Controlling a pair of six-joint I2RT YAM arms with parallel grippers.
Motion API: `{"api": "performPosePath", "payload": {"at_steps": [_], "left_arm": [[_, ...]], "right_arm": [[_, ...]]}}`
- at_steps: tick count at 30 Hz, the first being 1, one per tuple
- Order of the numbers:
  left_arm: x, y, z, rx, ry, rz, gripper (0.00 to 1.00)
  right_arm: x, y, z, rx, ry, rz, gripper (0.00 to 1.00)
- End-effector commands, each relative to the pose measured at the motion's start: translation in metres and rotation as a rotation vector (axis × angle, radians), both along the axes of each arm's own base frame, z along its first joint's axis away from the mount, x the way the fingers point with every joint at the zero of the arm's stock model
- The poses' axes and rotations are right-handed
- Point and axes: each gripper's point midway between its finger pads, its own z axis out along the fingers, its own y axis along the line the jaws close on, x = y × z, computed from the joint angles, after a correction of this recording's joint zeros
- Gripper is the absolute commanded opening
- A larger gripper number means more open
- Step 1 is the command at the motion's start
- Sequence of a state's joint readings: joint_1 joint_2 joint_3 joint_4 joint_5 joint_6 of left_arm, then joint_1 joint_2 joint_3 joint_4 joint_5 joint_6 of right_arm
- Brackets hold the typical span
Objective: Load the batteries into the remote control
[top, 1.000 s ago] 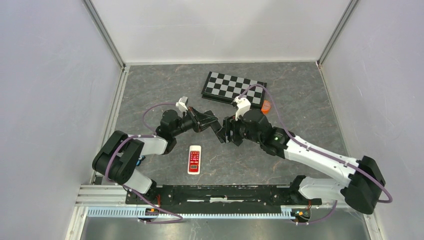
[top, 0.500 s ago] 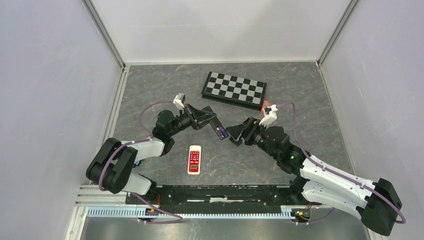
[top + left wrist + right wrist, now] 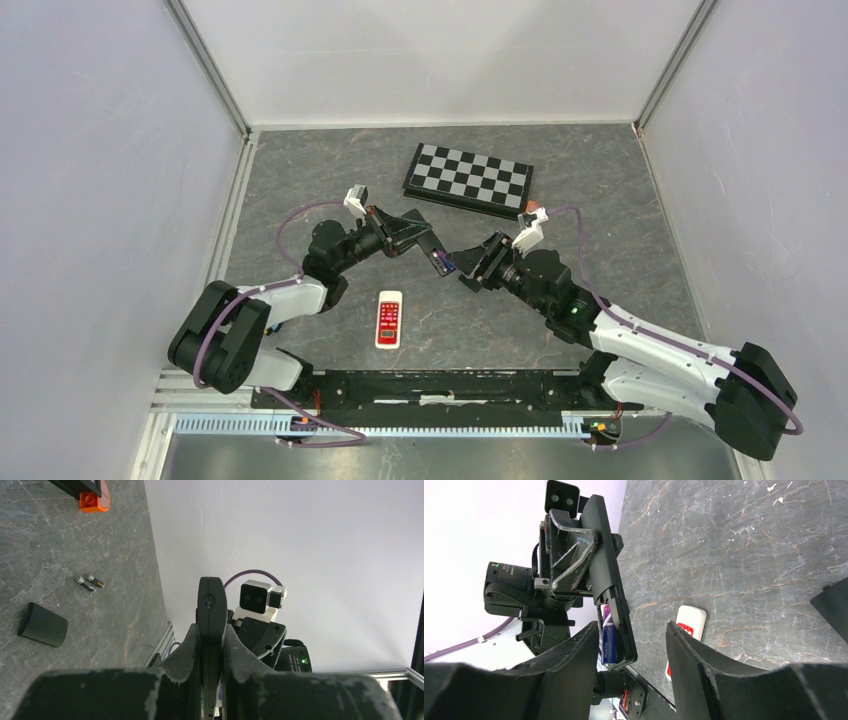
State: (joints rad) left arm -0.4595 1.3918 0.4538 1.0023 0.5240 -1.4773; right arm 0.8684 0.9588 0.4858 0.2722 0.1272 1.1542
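Observation:
My left gripper [image 3: 408, 238] is shut on a black remote control [image 3: 428, 248], which it holds off the table, edge-on in the left wrist view [image 3: 210, 611]. The remote's open compartment holds one purple battery [image 3: 608, 636], also visible from above [image 3: 441, 263]. My right gripper [image 3: 466, 268] is open just right of that end. In the right wrist view its fingers [image 3: 574, 675] stand either side of the remote's tip without touching it. Two loose batteries [image 3: 88, 581] lie on the table beside a black battery cover [image 3: 42, 625].
A white remote with red buttons [image 3: 389, 318] lies near the front, below the grippers. A folded chessboard [image 3: 468, 178] sits at the back. An orange block [image 3: 92, 497] lies by the chessboard's end. Walls enclose the table on three sides.
My right gripper has turned beside the remote's end, leaving the purple battery showing in the compartment. The left gripper keeps its hold and has shifted slightly up and left.

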Motion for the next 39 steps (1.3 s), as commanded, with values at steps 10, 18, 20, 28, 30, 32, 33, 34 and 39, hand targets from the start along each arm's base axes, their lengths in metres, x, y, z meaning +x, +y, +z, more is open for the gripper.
{"api": "performPosePath", "payload": {"at_steps": [10, 18, 20, 28, 30, 32, 33, 34, 39], "left_arm": [[0.001, 0.001, 0.030, -0.080, -0.042, 0.007, 0.02], [-0.006, 0.002, 0.035, -0.090, -0.049, -0.006, 0.02], [-0.009, 0.001, 0.036, -0.093, -0.048, -0.016, 0.02], [-0.021, -0.003, 0.043, -0.134, 0.002, -0.071, 0.02], [-0.025, -0.004, 0.046, -0.145, 0.013, -0.094, 0.02], [-0.027, -0.005, 0.049, -0.149, 0.022, -0.110, 0.02], [-0.029, -0.005, 0.050, -0.150, 0.022, -0.116, 0.02], [-0.029, -0.005, 0.049, -0.149, 0.028, -0.122, 0.02], [-0.033, -0.006, 0.055, -0.176, 0.042, -0.142, 0.02]], "right_arm": [[0.002, 0.012, 0.023, 0.085, -0.019, 0.025, 0.53], [0.002, 0.019, 0.010, 0.086, 0.014, 0.042, 0.31], [0.003, 0.021, 0.005, 0.080, 0.022, 0.047, 0.29], [0.011, 0.032, 0.007, 0.058, -0.035, 0.067, 0.24], [0.013, 0.034, 0.007, 0.049, -0.044, 0.069, 0.24], [0.014, 0.036, 0.009, 0.052, -0.052, 0.075, 0.24], [0.015, 0.036, 0.009, 0.052, -0.055, 0.073, 0.23], [0.016, 0.037, 0.009, 0.051, -0.053, 0.071, 0.23], [0.019, 0.037, 0.011, 0.043, -0.056, 0.061, 0.24]]}}
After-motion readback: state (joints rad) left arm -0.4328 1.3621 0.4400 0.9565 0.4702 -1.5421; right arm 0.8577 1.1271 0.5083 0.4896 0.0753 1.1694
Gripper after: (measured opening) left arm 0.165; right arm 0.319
